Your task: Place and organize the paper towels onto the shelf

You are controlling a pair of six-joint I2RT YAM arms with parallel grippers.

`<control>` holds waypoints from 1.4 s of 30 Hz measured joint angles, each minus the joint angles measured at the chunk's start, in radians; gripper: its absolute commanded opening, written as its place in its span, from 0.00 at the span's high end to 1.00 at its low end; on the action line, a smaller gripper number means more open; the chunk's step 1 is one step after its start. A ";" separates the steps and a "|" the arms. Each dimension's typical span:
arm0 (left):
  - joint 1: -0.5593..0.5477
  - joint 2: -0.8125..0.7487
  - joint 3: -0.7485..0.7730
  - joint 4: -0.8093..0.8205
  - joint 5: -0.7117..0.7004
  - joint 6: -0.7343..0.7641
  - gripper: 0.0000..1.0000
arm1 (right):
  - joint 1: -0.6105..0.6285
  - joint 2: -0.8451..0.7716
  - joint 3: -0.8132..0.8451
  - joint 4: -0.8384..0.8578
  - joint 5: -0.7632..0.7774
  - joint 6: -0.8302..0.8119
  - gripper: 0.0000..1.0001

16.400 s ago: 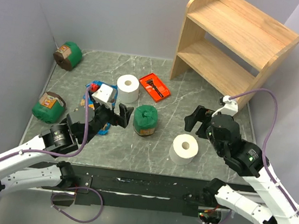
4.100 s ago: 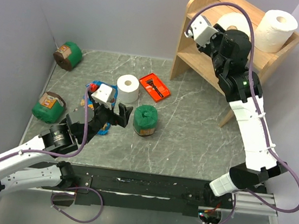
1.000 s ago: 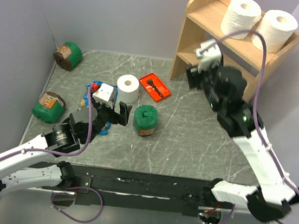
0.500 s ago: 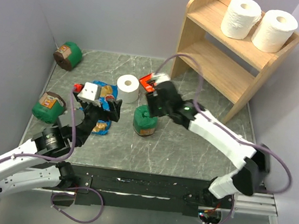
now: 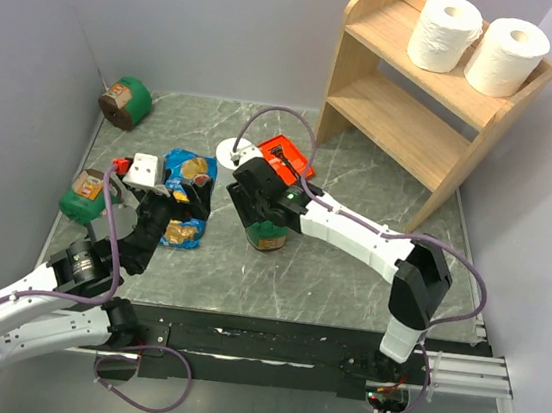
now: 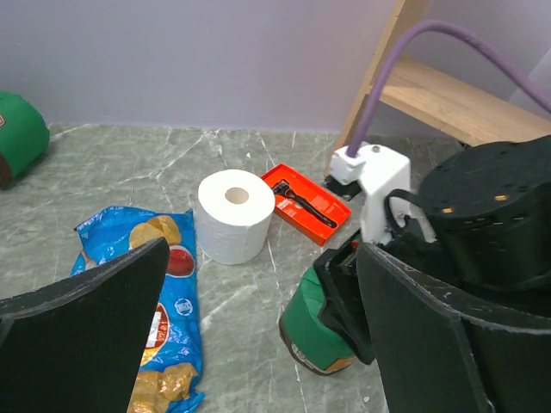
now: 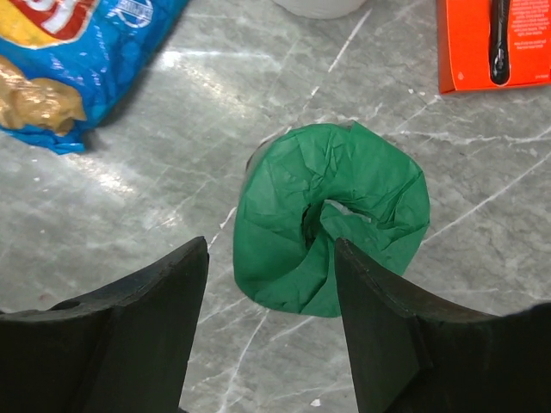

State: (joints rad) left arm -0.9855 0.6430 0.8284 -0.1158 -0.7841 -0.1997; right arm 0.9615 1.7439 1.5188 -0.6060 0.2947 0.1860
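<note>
Two paper towels (image 5: 444,33) (image 5: 508,57) stand upright on the top tier of the wooden shelf (image 5: 398,116). A third white paper towel (image 6: 235,215) stands on the table beside an orange box; my right arm partly covers this paper towel (image 5: 227,151) in the top view. My right gripper (image 7: 269,318) is open and hangs just above a green-wrapped roll (image 7: 331,219), with nothing between its fingers. My left gripper (image 6: 258,344) is wide open and empty, set back left of the roll, over the chips bag.
A blue chips bag (image 5: 184,200) lies left of centre. The orange box (image 5: 285,153) with a black tool lies near the shelf's foot. Two more green-wrapped rolls (image 5: 123,100) (image 5: 81,195) lie by the left wall. My right arm (image 5: 353,238) spans the table's middle.
My right arm has swung down from the shelf and leftward across the table, ending over the green-wrapped roll. My left arm has drawn back to the left.
</note>
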 measured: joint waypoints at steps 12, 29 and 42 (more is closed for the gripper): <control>0.000 0.002 0.000 -0.001 0.001 0.000 0.04 | 0.020 0.121 0.011 -0.033 0.045 0.008 0.34; 0.000 0.015 0.000 -0.001 0.001 0.000 0.03 | 0.031 0.160 -0.023 0.019 0.097 -0.029 0.59; 0.000 0.015 0.000 -0.001 0.001 0.000 0.04 | 0.051 0.031 -0.073 -0.104 0.257 -0.214 0.62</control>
State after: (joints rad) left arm -0.9855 0.6582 0.8284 -0.1169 -0.7830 -0.1997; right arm 1.0122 1.7744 1.4456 -0.7101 0.5518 -0.0284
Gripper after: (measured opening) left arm 0.966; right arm 0.448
